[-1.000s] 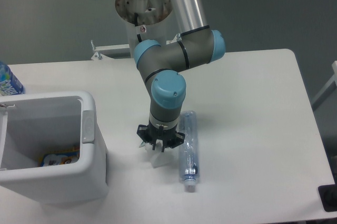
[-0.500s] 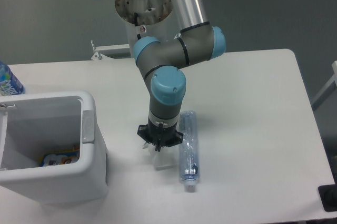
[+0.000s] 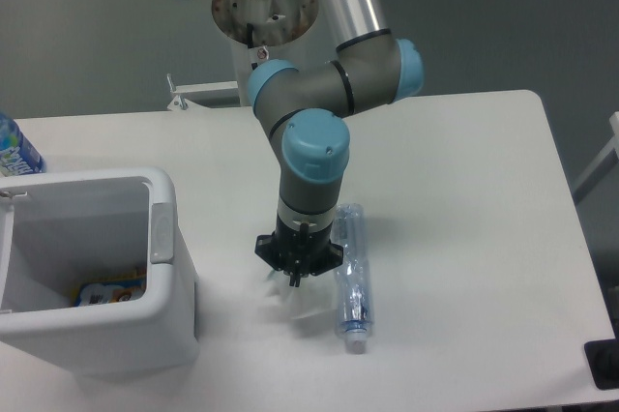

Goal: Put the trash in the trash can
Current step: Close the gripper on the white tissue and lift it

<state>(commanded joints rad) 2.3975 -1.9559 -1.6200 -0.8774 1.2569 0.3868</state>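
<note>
Table: white, fills most of the frame, rounded corner at upper right.
Arm: grey with blue joints, comes down from top centre, now bent a little more to the right and higher than one second ago.
Trash can: white bin at lower left, grey oblong panel on the side facing the arm; a blue and orange item lies inside at the bottom.
Clear bottle: flattened, lies lengthwise just right of the gripper, pale cap toward the lower edge; shifted slightly down and right against the earlier frame.
Wrapper: white, blurred, directly under the gripper at lower centre, partly hidden by it.
Gripper: points straight down onto the wrapper; finger tips show below the black flange, closed.
Blue-labelled bottle: at left edge, behind the bin, only partly visible.
</note>
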